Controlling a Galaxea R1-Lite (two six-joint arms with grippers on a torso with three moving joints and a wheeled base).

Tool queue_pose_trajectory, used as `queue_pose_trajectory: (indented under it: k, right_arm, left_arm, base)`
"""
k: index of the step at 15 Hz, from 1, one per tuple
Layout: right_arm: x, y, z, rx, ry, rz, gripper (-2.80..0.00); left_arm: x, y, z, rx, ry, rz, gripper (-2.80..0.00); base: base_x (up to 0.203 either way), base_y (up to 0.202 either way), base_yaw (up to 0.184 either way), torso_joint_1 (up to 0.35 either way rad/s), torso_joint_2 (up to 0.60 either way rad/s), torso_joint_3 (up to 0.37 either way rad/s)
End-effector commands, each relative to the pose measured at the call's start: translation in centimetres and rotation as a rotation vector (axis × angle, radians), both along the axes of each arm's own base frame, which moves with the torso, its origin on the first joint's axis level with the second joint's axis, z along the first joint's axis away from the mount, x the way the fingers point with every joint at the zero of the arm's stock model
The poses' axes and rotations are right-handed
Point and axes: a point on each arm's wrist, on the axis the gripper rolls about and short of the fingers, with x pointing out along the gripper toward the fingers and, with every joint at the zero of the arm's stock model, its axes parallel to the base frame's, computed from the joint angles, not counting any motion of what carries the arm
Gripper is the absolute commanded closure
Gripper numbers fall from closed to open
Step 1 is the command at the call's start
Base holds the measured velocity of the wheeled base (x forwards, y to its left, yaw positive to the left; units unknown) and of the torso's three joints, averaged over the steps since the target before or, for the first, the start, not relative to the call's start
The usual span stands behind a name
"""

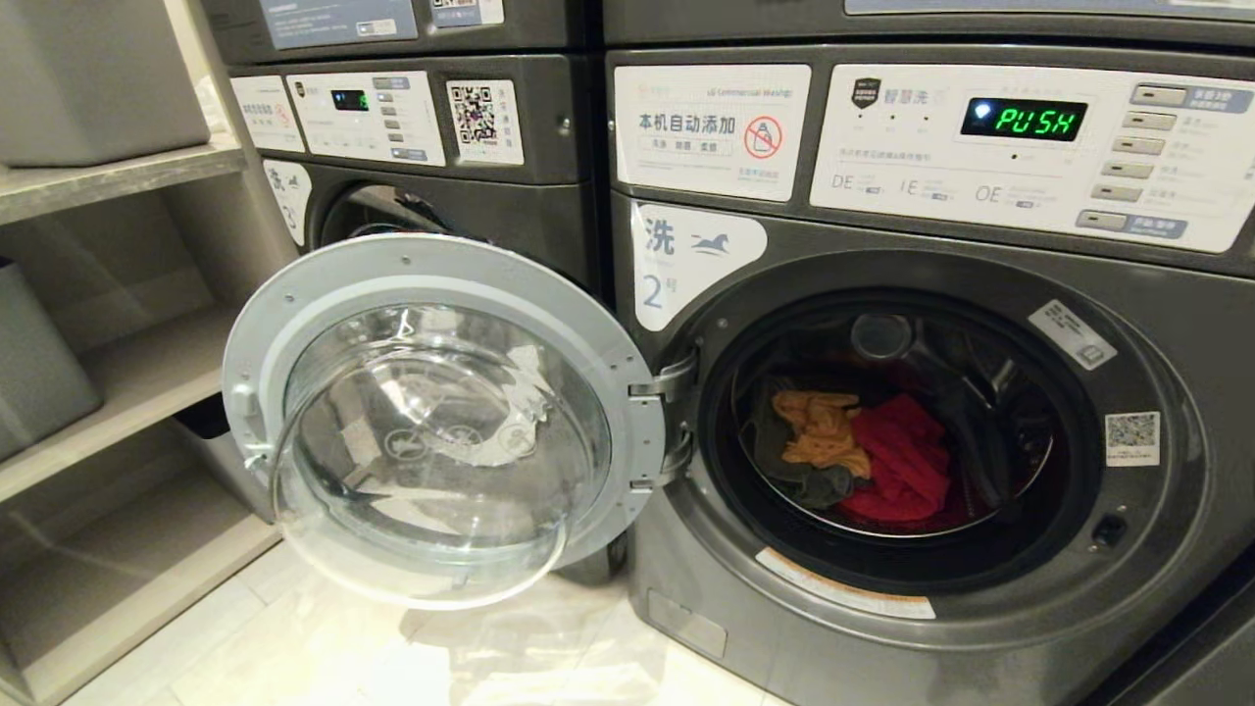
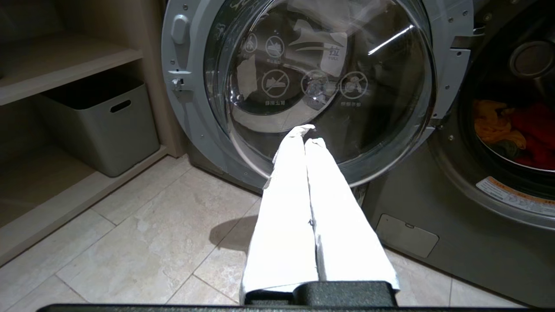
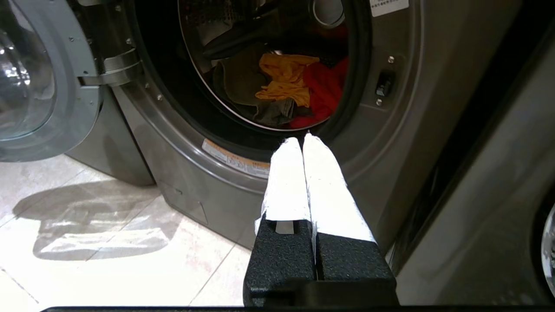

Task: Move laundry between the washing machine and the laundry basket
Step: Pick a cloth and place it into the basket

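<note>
The washing machine (image 1: 980,608), dark grey and labelled 2, stands with its round glass door (image 1: 431,422) swung open to the left. In its drum lies the laundry: a mustard-orange piece (image 1: 819,431), a red-pink piece (image 1: 902,456) and a dark grey-green piece (image 1: 799,480). The same laundry (image 3: 288,82) shows in the right wrist view. My left gripper (image 2: 308,134) is shut and empty, low in front of the door glass. My right gripper (image 3: 301,139) is shut and empty, just below the drum's opening. The laundry basket is out of view. Neither arm shows in the head view.
A second washer (image 1: 431,127) stands to the left, behind the open door. Wooden shelves (image 1: 118,382) line the left wall, with a grey solid-sided bin (image 2: 104,125) on the lowest one. The floor (image 1: 392,657) is pale tile.
</note>
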Motion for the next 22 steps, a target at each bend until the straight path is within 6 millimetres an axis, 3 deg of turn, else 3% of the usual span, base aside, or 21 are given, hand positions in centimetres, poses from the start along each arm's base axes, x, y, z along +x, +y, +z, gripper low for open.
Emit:
queue_pose_trajectory:
  k: [1,22]
  right_arm:
    - [0.01,0.0,0.0,0.0,0.001,0.0,0.0]
    - [0.01,0.0,0.0,-0.002,0.001,0.0,0.0]
  left_arm:
    - [0.34,0.0,-1.1,-0.004,0.041,0.0,0.0]
    - [0.34,0.0,-1.11,-0.004,0.041,0.0,0.0]
  base:
    - [0.115,0.0,-0.001,0.011,0.0,-0.007]
    - [0.0,0.0,0.0,0.0,0.0,0.0]
